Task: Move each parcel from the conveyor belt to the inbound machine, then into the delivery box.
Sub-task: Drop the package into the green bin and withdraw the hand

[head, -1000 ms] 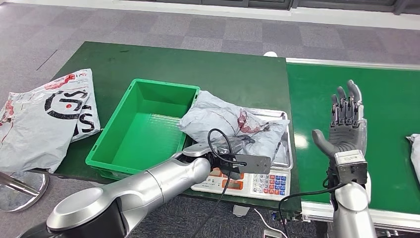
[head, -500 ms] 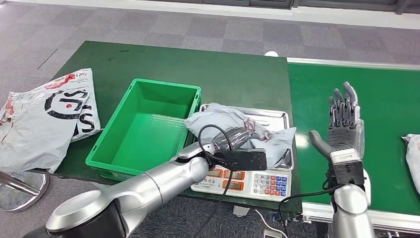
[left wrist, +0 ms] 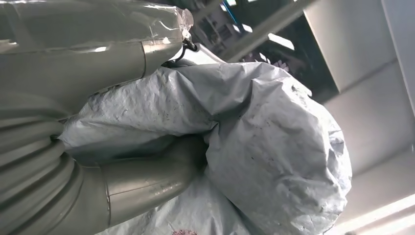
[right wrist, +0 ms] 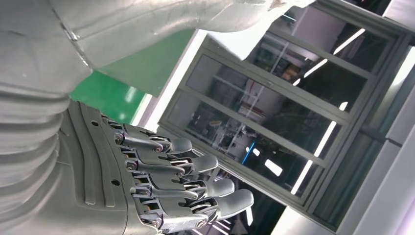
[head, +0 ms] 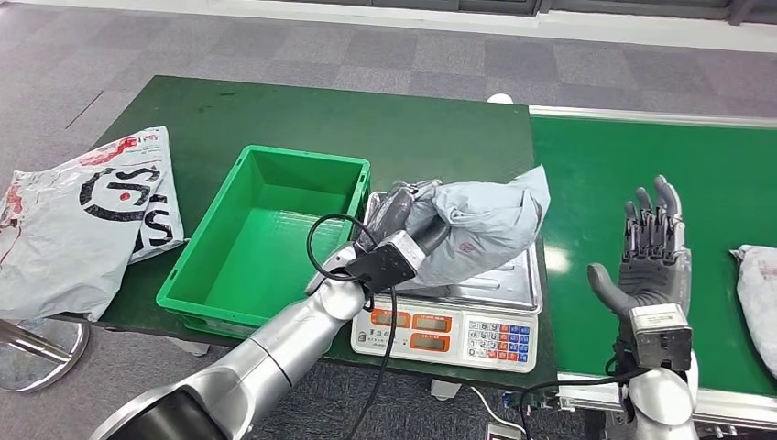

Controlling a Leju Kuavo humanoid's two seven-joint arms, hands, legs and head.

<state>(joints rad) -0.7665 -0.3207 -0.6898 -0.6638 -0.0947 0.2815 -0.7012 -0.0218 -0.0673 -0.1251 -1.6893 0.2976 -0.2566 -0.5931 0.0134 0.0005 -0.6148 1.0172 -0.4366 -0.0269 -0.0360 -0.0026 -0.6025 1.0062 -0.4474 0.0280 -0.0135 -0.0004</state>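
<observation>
Grey parcel (head: 486, 225) in left hand's (head: 403, 240) grasp, seemingly above scale (head: 458, 321); right hand (head: 652, 261) spread.

parcels (head: 486, 220): 3 | green bins (head: 266, 234): 1 | scales (head: 449, 325): 1 | hands (head: 652, 261): 2

Bright, even overhead light; glare patches on the conveyor belt (head: 556, 259); wrist views soft close up.

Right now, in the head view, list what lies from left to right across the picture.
Printed bag → green bin → left hand holding the grey parcel above the scale → right hand, fingers spread, over the belt → another parcel at the right edge.
</observation>
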